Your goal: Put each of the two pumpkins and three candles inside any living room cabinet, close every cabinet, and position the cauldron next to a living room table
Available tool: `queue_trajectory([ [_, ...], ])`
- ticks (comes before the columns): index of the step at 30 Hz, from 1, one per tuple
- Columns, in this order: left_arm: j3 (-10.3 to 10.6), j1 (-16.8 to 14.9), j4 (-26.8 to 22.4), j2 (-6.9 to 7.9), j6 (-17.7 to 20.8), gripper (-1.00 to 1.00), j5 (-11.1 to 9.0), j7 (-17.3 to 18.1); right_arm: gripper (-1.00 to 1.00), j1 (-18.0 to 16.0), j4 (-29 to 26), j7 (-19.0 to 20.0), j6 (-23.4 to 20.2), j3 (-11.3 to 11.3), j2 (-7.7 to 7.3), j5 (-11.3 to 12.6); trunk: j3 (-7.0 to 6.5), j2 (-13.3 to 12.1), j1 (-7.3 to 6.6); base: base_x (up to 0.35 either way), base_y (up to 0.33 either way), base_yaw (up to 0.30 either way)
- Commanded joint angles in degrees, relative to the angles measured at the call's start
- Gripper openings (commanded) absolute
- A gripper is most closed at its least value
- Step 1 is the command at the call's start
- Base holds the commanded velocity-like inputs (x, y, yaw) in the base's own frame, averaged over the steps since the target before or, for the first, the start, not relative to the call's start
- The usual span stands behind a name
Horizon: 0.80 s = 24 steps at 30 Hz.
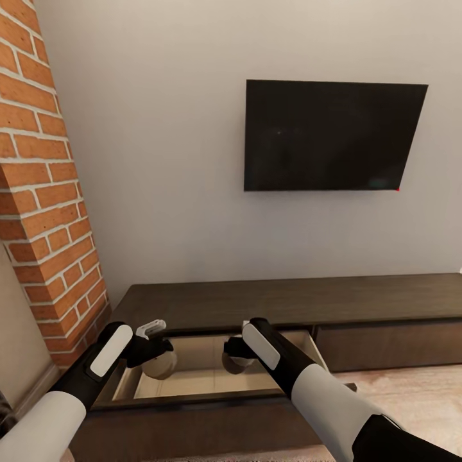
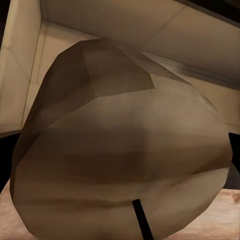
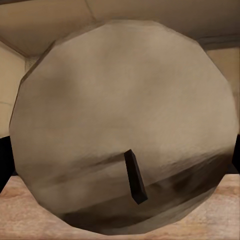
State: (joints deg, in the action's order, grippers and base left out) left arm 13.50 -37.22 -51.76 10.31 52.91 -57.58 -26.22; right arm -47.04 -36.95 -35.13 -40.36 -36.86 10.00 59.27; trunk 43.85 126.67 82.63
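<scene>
- Two candles are being held over the open drawer of the cabinet (image 1: 282, 301), one in each end effector.
- The left end effector (image 1: 156, 359) is clamped on the left candle (image 2: 125, 165), a beige-tan cylinder seen tilted from the left wrist, dark wick stub showing.
- The right end effector (image 1: 236, 358) is gripped around the right candle (image 3: 125, 130), whose round top face and short dark wick (image 3: 135, 176) are seen head-on from the right wrist.
- The drawer (image 1: 199, 378) with its pale wood inside is seen just below both end effectors.
- A dark TV (image 1: 330, 135) is mounted on the wall above, and a brick column (image 1: 45, 192) is seen off beside the left end effector.
</scene>
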Motion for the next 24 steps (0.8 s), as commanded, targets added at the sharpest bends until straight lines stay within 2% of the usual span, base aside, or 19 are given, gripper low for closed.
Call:
queue_trajectory([
  [1,0.2,0.0,-0.1,0.08,0.0,-1.00,-0.5,-0.6,-1.00,-0.1,0.0,-0.6,0.1,-0.2,0.00,0.5,0.25,0.4,0.22,0.000,0.000,0.000],
  [18,0.2,0.0,-0.1,0.06,0.0,-1.00,-0.5,-0.6,-1.00,-0.1,-0.1,-0.5,0.5,-0.2,0.00,0.4,3.30,7.3,3.95,0.000,0.000,0.000],
  [24,0.1,0.0,-0.2,0.03,0.0,-1.00,-0.6,-0.5,-1.00,-0.1,-0.2,-0.5,0.5,-0.2,0.00,0.4,3.30,7.3,3.95,0.000,0.000,0.000],
])
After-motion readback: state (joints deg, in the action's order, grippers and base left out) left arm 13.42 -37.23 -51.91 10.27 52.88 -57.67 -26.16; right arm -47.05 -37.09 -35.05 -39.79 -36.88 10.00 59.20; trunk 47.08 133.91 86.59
